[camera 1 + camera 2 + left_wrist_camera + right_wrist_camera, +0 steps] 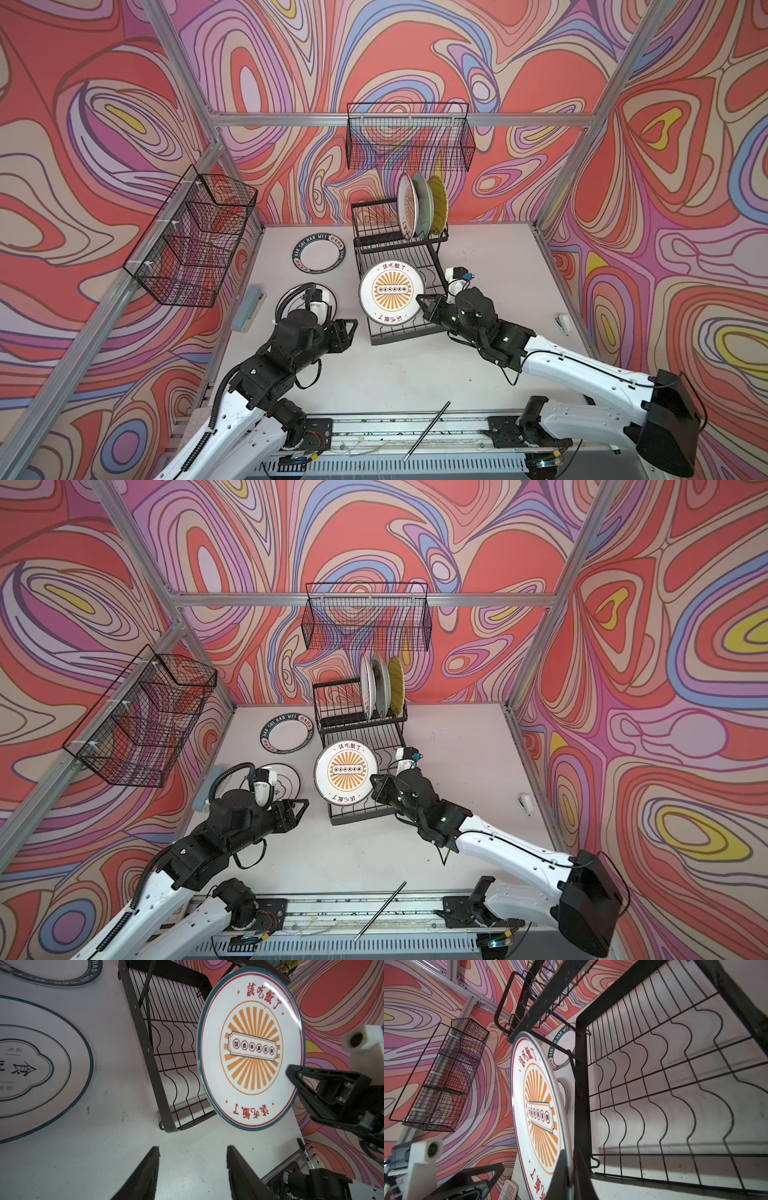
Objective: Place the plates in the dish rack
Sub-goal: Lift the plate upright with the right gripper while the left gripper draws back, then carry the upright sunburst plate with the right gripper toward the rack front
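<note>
My right gripper [419, 300] [569, 1152] is shut on the rim of a white plate with an orange sunburst [391, 293] [345, 773] [251, 1049] [537, 1105]. It holds that plate face-up and slightly tilted over the left side of the flat lower tray of the black wire dish rack [382, 245] [345, 725] [145, 1047] [581, 1084]. Three plates stand in the upper tier: another sunburst one [406, 212], a pale green one [424, 208] and a yellow one [439, 203]. A black lettered-rim plate [319, 252] and a dark-ringed white plate [328, 301] [41, 1068] lie on the table. My left gripper [353, 328] [193, 1149] hovers open and empty, left of the tray.
Black mesh baskets hang on the left wall [195, 237] and the back wall [409, 137]. A pale blue object [249, 307] lies by the table's left edge. A small white object [563, 324] sits at the right edge, and a metal rod [428, 430] lies on the front rail.
</note>
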Robot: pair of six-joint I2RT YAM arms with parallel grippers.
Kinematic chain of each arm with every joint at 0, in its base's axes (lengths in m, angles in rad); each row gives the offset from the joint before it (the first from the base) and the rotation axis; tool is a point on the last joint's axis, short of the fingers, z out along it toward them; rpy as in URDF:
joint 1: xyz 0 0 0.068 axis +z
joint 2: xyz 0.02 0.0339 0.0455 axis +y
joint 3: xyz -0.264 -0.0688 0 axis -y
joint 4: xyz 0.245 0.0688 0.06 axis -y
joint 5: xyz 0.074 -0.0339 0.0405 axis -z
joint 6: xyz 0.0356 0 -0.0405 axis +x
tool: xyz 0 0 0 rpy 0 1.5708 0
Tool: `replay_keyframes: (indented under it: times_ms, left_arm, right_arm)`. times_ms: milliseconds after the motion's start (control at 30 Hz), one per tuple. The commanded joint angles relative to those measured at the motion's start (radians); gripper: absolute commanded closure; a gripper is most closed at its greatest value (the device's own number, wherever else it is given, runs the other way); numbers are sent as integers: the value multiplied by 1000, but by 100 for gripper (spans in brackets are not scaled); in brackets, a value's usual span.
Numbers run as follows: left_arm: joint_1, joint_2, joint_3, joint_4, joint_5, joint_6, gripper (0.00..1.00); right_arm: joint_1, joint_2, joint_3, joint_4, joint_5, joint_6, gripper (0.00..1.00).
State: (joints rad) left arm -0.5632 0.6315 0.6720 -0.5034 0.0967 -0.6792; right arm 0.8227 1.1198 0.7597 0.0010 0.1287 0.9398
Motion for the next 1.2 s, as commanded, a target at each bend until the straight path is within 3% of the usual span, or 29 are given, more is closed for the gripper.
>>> replay_keyframes:
  times_ms: [0, 433, 1167]
  left_arm:
    - [-1, 27, 20, 51, 26, 16, 45]
    - [-1, 111, 15, 120, 115, 26, 45]
    - [-1, 254, 12, 279, 222, 26, 45]
  right_arm:
    - [-42, -54, -23, -46, -26, -39, 100]
    - [-211, -101, -76, -37, -186, -57, 100]
    - [-254, -52, -62, 40, -313, -146, 100]
